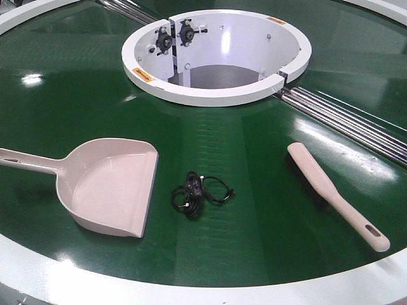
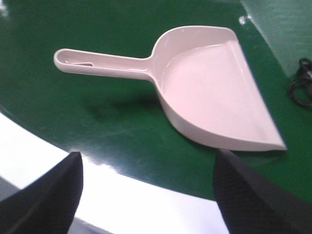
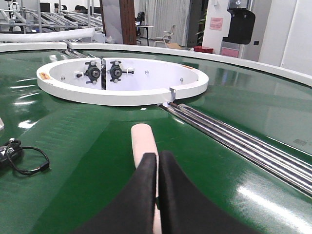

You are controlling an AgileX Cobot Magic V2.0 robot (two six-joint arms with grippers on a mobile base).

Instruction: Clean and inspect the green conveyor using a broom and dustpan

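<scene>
The green conveyor (image 1: 254, 190) carries both tools. The beige-pink dustpan (image 1: 108, 184) lies at the left, mouth facing right and handle pointing left. In the left wrist view the dustpan (image 2: 214, 92) is ahead of my left gripper (image 2: 148, 165), which hangs open and empty over the white rim. The beige broom (image 1: 324, 190) lies at the right, bristles down, with its handle toward the near rim. My right gripper (image 3: 157, 158) is shut with nothing in it, and the broom (image 3: 144, 139) stretches away under its tips. Neither gripper shows in the front view.
A tangled black cable (image 1: 200, 194) lies on the belt between dustpan and broom. The white hub (image 1: 216, 95) sits beyond them, with steel rollers (image 1: 343, 121) running out to the right. The white outer rim (image 1: 191, 295) borders the near edge.
</scene>
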